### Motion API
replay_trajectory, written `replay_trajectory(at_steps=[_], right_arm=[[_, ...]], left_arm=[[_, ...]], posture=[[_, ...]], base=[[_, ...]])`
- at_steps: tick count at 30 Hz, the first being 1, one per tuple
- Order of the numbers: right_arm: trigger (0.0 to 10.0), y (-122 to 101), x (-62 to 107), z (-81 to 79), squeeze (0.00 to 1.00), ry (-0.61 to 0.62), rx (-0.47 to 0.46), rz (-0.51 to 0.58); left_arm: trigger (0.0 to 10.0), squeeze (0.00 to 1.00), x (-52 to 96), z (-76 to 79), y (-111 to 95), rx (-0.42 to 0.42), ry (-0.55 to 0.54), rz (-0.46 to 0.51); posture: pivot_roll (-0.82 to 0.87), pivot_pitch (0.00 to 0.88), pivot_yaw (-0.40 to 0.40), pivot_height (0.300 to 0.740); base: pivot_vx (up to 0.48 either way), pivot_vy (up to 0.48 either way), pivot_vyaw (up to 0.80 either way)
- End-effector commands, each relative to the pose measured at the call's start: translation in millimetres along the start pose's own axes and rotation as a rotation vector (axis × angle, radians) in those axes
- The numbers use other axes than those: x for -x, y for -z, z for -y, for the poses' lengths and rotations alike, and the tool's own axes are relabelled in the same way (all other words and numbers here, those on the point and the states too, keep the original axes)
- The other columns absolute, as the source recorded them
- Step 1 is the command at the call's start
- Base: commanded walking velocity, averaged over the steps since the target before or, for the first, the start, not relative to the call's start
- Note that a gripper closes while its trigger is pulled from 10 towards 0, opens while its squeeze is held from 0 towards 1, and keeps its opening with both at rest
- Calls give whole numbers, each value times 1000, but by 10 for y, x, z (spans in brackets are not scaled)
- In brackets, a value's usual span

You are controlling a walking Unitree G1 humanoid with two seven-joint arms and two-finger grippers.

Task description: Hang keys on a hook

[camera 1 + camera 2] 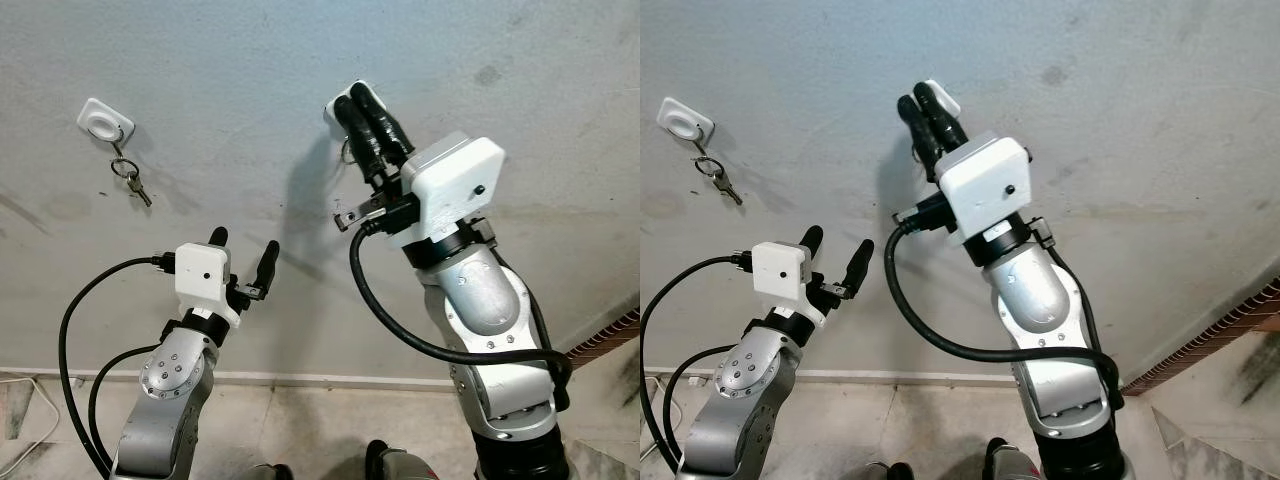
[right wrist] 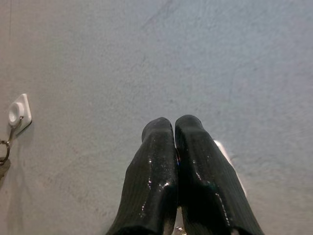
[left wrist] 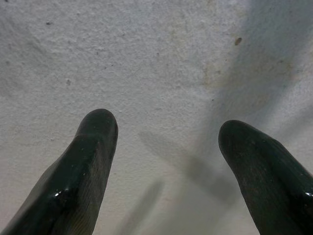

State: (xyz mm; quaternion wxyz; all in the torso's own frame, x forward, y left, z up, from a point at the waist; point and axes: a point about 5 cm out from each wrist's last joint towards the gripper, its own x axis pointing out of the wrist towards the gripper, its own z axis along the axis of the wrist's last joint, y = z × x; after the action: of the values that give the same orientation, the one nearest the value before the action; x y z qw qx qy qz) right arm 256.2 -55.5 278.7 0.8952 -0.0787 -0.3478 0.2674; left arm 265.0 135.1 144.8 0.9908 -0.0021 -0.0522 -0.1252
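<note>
Right tool (image 1: 358, 105): fingers pressed together at a white hook (image 1: 940, 97) on the wall (image 1: 520, 110); a ring (image 1: 347, 150) shows beneath, grasp unconfirmed. Left tool (image 1: 243, 252): fingers apart, empty, lower. Keys (image 1: 133, 180) hang from the far-left hook (image 1: 104, 120). Judged light, rigid, slippery; best pinched at the ring

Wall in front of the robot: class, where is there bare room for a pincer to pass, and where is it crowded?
Free: the bare wall between the left hook with its keys and the right pincer, above the open left pincer. Crowded: at the second hook, where the right pincer is shut.
</note>
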Motion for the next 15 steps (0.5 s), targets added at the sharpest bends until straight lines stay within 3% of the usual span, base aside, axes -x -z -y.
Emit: replay_trajectory(at_steps=[1,15], right_arm=[[10000,12,-24,-80,0,-33,-24,7],[10000,89,-47,-155,0,-43,-33,2]], left_arm=[[10000,0,22,-17,-8,-9,-17,1],[10000,0,87,-51,-4,-16,-42,-7]], posture=[[-27,182,52,740],[-2,192,47,740]], base=[[0,0,0],[0,0,0]])
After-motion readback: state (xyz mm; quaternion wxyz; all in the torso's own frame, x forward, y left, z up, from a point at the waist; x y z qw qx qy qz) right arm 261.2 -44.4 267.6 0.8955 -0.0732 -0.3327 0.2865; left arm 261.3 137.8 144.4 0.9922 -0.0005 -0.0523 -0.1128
